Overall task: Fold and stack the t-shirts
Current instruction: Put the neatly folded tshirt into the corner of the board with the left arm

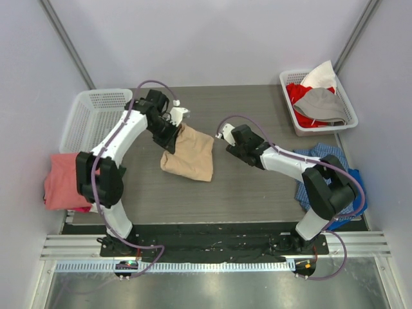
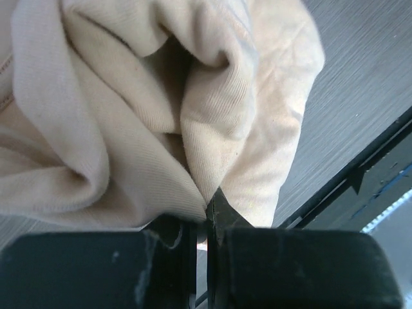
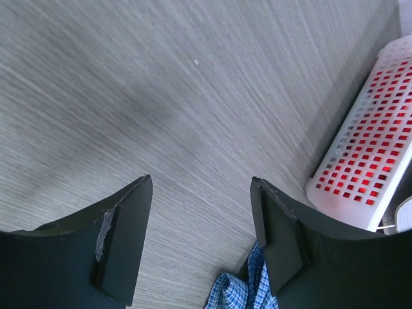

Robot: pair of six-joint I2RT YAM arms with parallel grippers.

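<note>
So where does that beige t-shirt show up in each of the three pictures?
Top external: the beige t-shirt lies bunched mid-picture, its upper left corner pinched by the left end effector.
Left wrist: it fills the upper left and is pinched at bottom centre.
Right wrist: not in it.
Shared landmark: the grey wood-grain table, seen in all three.

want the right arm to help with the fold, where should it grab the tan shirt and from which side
Probably the free right edge of the tan shirt, coming in from the right. The left end effector is shut on its far left corner, so the cloth bunches there, while the right edge faces the open right end effector.
</note>
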